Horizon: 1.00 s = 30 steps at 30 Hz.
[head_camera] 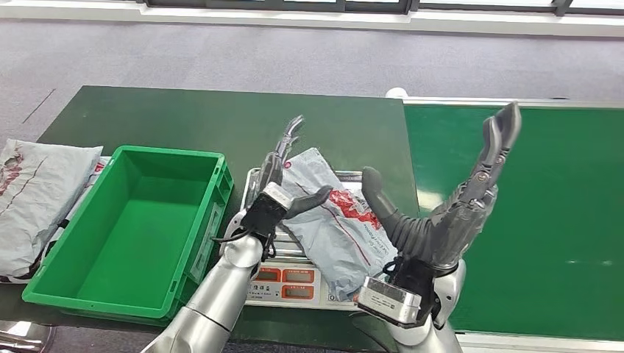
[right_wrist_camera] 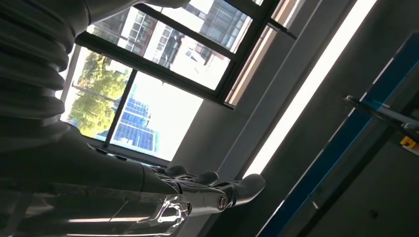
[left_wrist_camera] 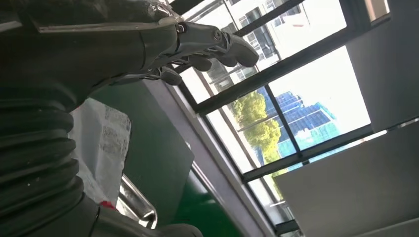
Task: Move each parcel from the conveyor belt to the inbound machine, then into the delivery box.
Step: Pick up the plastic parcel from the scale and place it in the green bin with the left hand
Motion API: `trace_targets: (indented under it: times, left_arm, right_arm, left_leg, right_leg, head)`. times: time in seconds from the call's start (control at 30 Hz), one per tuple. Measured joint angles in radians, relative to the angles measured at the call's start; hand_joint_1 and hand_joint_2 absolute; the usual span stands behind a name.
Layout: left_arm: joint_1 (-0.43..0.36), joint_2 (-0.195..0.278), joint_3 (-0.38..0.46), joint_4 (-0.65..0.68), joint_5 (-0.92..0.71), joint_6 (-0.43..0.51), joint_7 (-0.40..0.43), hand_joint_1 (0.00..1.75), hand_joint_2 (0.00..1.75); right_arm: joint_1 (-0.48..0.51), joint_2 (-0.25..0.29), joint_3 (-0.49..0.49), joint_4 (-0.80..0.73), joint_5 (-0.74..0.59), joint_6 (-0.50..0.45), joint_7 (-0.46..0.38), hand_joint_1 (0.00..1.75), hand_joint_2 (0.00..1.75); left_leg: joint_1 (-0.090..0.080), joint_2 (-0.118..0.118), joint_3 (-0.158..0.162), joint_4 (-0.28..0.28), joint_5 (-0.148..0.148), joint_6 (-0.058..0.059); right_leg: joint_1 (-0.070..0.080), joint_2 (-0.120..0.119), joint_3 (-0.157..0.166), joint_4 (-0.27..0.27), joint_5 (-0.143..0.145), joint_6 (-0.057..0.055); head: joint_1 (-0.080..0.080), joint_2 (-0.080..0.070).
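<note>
Parcel (head_camera: 332, 217) on inbound machine (head_camera: 288, 282)

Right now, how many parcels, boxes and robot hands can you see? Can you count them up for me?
Parcels: 3, one grey parcel lying on the weighing machine and two stacked parcels left of the box.
Green boxes: 1, the delivery box.
Robot hands: 2, the left hand and the right hand.
Total: 6

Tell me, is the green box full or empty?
Empty. The head view looks straight into the green crate and shows its bare green floor; the grey parcel lies on the scale beside it.
</note>
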Motion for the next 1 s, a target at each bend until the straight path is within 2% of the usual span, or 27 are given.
trace_targets:
  times: [0.33, 0.67, 0.8, 1.0]
  left_arm:
    - [-0.092, -0.014, -0.056, 0.299, -0.183, 0.171, 0.062, 0.0, 1.75]
    - [-0.115, -0.014, -0.064, 0.417, -0.212, 0.184, 0.083, 0.0, 1.75]
    - [-0.118, -0.014, -0.068, 0.459, -0.282, 0.202, 0.136, 0.0, 1.75]
    - [-0.139, -0.014, -0.116, 0.519, -0.441, 0.214, 0.281, 0.0, 1.75]
  right_arm:
    - [-0.004, 0.013, 0.004, 0.028, -0.002, 0.0, -0.014, 0.0, 1.75]
    - [-0.007, 0.013, 0.004, 0.039, -0.007, 0.0, -0.013, 0.0, 1.75]
    - [-0.012, 0.013, 0.004, 0.05, -0.014, 0.0, -0.015, 0.0, 1.75]
    - [-0.015, 0.014, 0.004, 0.058, -0.016, 0.0, -0.016, 0.0, 1.75]
  left_leg:
    - [0.0, 0.0, 0.0, 0.0, 0.0, 0.0]
    - [0.0, 0.0, 0.0, 0.0, 0.0, 0.0]
    - [0.0, 0.0, 0.0, 0.0, 0.0, 0.0]
    - [0.0, 0.0, 0.0, 0.0, 0.0, 0.0]
  right_leg:
    - [0.0, 0.0, 0.0, 0.0, 0.0, 0.0]
    - [0.0, 0.0, 0.0, 0.0, 0.0, 0.0]
    - [0.0, 0.0, 0.0, 0.0, 0.0, 0.0]
    - [0.0, 0.0, 0.0, 0.0, 0.0, 0.0]
  head:
    - [0.0, 0.0]
    - [0.0, 0.0]
    - [0.0, 0.0]
    - [0.0, 0.0]
